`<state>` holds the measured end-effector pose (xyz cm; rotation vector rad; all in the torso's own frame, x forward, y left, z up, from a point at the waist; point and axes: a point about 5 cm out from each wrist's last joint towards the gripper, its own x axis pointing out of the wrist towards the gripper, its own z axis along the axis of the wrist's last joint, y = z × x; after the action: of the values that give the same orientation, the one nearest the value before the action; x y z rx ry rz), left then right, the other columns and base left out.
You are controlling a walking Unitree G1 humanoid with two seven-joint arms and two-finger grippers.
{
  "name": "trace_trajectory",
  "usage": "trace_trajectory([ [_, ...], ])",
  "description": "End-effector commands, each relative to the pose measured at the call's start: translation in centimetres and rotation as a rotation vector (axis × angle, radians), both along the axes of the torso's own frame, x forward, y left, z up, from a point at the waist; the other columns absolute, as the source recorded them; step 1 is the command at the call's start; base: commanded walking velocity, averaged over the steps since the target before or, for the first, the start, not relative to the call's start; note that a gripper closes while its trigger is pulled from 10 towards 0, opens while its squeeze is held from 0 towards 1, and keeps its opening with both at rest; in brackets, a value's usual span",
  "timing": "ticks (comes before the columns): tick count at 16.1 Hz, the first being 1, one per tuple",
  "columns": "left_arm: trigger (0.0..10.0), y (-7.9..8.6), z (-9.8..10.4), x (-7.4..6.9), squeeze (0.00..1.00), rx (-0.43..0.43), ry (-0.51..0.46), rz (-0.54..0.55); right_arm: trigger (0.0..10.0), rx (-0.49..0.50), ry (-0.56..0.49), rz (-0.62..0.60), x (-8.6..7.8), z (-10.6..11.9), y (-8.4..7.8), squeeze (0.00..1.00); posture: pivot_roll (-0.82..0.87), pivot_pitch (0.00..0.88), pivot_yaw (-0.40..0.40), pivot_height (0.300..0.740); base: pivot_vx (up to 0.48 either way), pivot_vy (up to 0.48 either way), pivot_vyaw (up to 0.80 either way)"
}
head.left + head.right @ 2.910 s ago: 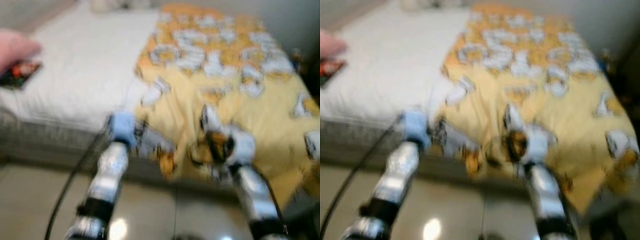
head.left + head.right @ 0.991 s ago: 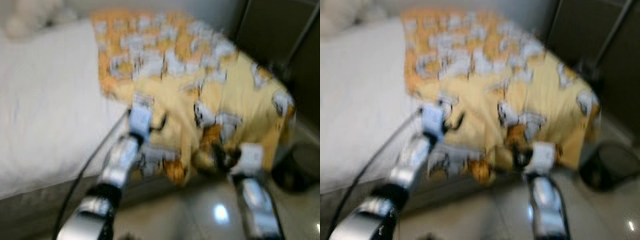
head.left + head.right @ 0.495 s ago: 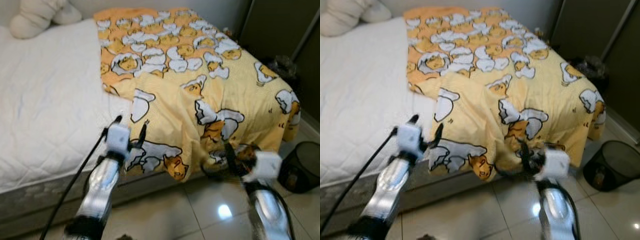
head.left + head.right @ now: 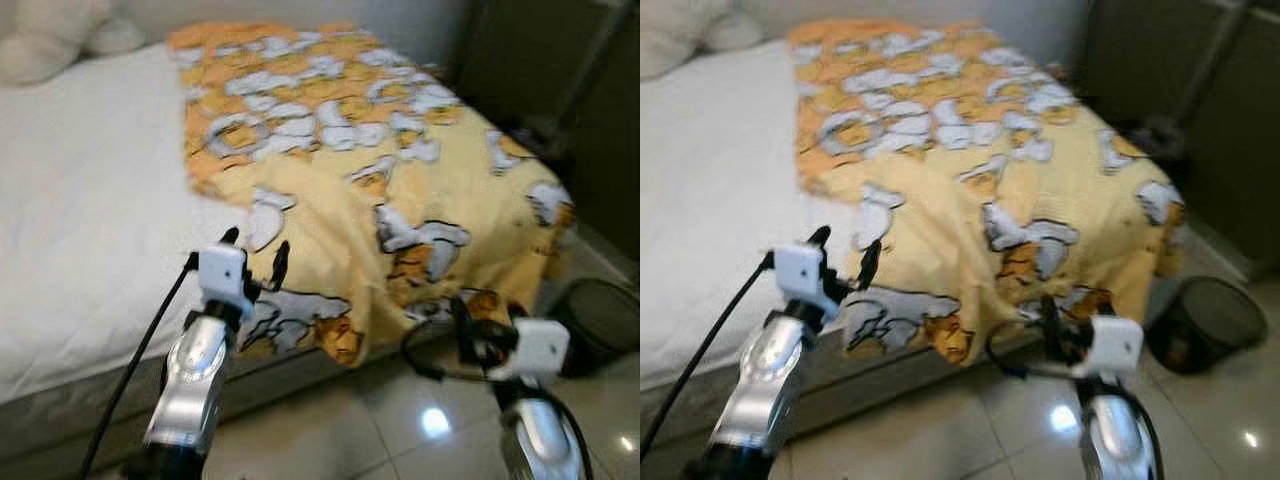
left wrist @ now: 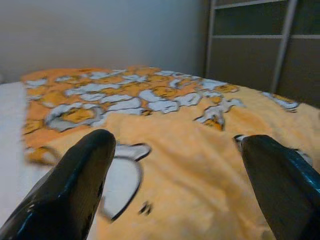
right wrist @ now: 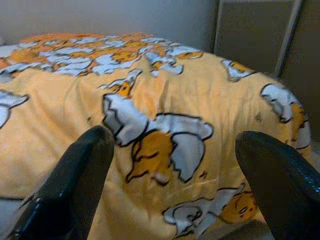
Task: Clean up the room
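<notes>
At bed's foot, yellow egg-print quilt [image 4: 400, 190] rumpled; L gripper [image 4: 252, 262] & R gripper [image 4: 488, 330] both spread, empty — judge: pinch hanging hem evenly w/ both.

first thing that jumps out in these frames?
The yellow blanket with its cartoon egg print, crumpled over the right half of the white bed and hanging off its near edge. Both grippers are raised before that edge with fingers open: left gripper, right gripper. A dark wastebasket stands on the floor at right.
</notes>
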<state>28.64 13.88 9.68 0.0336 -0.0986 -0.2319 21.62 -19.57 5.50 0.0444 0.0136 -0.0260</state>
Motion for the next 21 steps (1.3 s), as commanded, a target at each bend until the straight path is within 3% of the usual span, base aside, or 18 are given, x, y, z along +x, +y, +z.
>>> trace_trajectory([
  [1, 10.0, 0.5, -0.7, 0.3, 0.00, -0.001, 0.048, 0.038, 10.0, -0.002, 0.033, 0.003, 0.5, -0.3, -0.2, 0.00, 0.00, 0.000, -0.003, 0.740, 0.480, 0.000, 0.00],
  [6, 10.0, 0.9, -2.1, 0.4, 0.00, 0.024, 0.110, 0.031, 10.0, -0.002, 0.063, 0.048, 1.5, -0.5, 0.3, 0.00, 0.01, 0.000, -0.017, 0.740, 0.429, 0.082, 0.00],
  [10, 10.0, 3.6, -3.9, 0.5, 0.00, -0.006, 0.206, 0.195, 10.0, -0.003, 0.062, 0.078, 2.5, -0.2, 0.5, 0.00, 0.03, 0.000, -0.038, 0.740, 0.122, 0.433, 0.00],
  [11, 10.0, 3.2, -3.8, 0.7, 0.00, 0.061, 0.187, 0.154, 10.0, -0.002, 0.060, 0.091, 2.9, 0.0, 0.6, 0.00, 0.04, 0.000, -0.049, 0.740, 0.000, 0.000, 0.00],
  [14, 10.0, 2.1, -3.9, 1.9, 0.00, 0.143, 0.185, 0.118, 10.0, 0.018, 0.082, 0.085, 3.2, -0.4, 0.7, 0.00, 0.05, 0.000, -0.063, 0.740, 0.000, 0.000, 0.00],
  [17, 10.0, 0.8, -4.5, 3.2, 0.00, 0.217, 0.191, 0.122, 10.0, 0.002, 0.158, 0.114, 1.5, -1.8, 0.3, 0.00, 0.01, 0.000, -0.104, 0.740, 0.000, 0.000, -0.66],
  [20, 10.0, 0.5, -5.8, 2.7, 0.00, 0.231, 0.219, 0.175, 10.0, -0.024, 0.242, 0.166, -0.6, -3.0, -0.6, 0.00, -0.04, 0.000, -0.144, 0.740, 0.000, 0.000, 0.00],
  [21, 10.0, -0.3, -6.6, 2.2, 0.00, 0.249, 0.239, 0.154, 10.0, 0.017, 0.301, 0.195, -1.8, -4.1, -0.9, 0.00, -0.05, 0.000, -0.154, 0.740, 0.000, 0.000, 0.00],
])
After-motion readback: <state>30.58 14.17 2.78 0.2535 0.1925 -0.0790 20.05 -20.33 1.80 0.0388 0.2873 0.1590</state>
